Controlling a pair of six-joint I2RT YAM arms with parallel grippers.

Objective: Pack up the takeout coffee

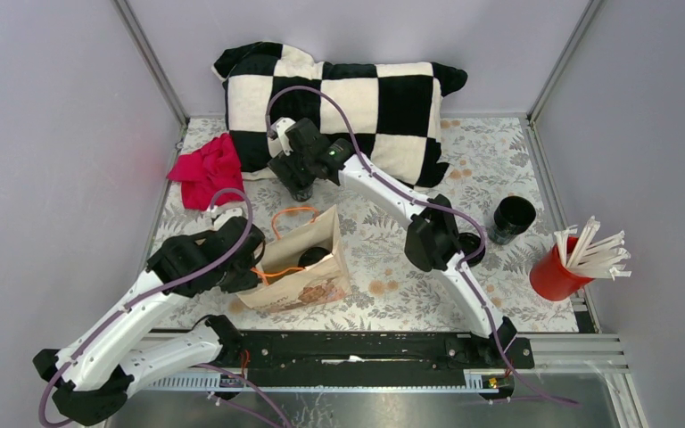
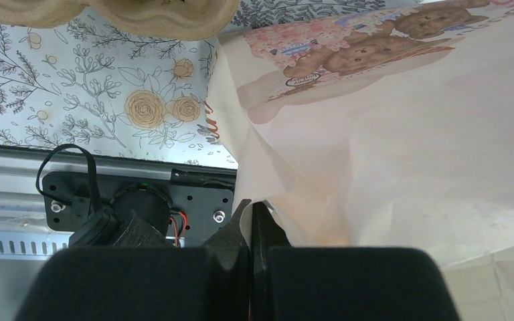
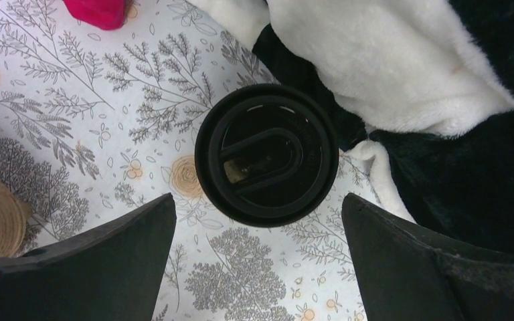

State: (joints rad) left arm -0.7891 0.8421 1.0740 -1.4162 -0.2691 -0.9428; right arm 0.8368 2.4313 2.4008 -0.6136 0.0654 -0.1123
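Holding right jaws wide over small black lidded paper cup [image 3: 266, 155] on floral surface [image 3: 73, 134] just beside black-and-white checkered plush pillow [image 3: 401, 60], with left jaws pinched on edge of beige printed paper bag [image 2: 408, 147].

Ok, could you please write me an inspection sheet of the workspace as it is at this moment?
Surface: floral table cover, lying flat.
Job's things: one lidded black cup stands next to the checkered pillow; a dark round thing, probably the second cup, sits in the mouth of the paper bag.
Clutter: red cloth, open black cup, red cup of straws, pulp carrier.
Grippers: left gripper shut on the paper bag's edge; right gripper open above the lidded black cup, one finger on each side.
Cables: purple cables loop along both arms.
Surroundings: grey walls; metal rails at the table's edges.
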